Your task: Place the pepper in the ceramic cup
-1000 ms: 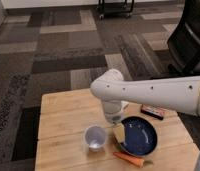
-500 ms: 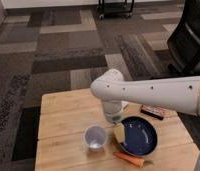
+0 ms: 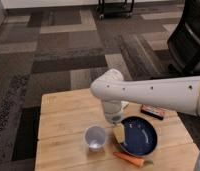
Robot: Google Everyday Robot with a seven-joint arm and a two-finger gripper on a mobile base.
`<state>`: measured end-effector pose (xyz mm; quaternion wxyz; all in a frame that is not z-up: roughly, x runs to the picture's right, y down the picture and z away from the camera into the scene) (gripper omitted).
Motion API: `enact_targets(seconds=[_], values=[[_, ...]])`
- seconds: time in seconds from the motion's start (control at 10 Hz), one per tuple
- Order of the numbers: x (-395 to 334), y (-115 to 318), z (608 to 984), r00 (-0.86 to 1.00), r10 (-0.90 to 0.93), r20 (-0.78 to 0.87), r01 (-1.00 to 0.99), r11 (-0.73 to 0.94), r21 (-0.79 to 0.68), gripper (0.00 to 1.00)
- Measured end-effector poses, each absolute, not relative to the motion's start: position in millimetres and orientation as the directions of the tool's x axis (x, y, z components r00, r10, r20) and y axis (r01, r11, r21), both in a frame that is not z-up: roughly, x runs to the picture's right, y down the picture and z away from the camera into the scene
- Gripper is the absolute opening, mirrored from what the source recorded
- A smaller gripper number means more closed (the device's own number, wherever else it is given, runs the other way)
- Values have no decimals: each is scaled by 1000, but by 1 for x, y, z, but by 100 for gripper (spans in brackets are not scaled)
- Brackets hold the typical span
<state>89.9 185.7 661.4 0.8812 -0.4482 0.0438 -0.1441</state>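
Observation:
The pepper [image 3: 129, 160] is orange-red and slim, and lies flat on the wooden table [image 3: 63, 125] near the front edge, just in front of the dark blue bowl [image 3: 140, 136]. The ceramic cup [image 3: 95, 138] is white, upright and looks empty; it stands left of the bowl and up-left of the pepper. My gripper [image 3: 113, 119] hangs down from the white arm [image 3: 153, 92], above the table just behind the bowl's left rim, right of and behind the cup. It holds nothing that I can see.
A beige piece at the gripper's end hangs above the bowl's left rim. A dark bar with a red label [image 3: 153, 112] lies behind the bowl. A black chair [image 3: 190, 35] stands far right on the patterned carpet.

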Motion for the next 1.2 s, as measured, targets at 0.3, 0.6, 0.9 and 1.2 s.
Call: enact_targets(seconds=[0.3, 0.6, 0.9, 1.2], values=[[75, 179, 647, 937, -349, 8, 240, 627, -741, 65], [59, 201, 629, 944, -329, 34, 250, 642, -724, 65], [65, 217, 628, 958, -282, 57, 236, 656, -717, 65], [68, 228, 632, 956, -276, 96, 261, 661, -703, 65]])
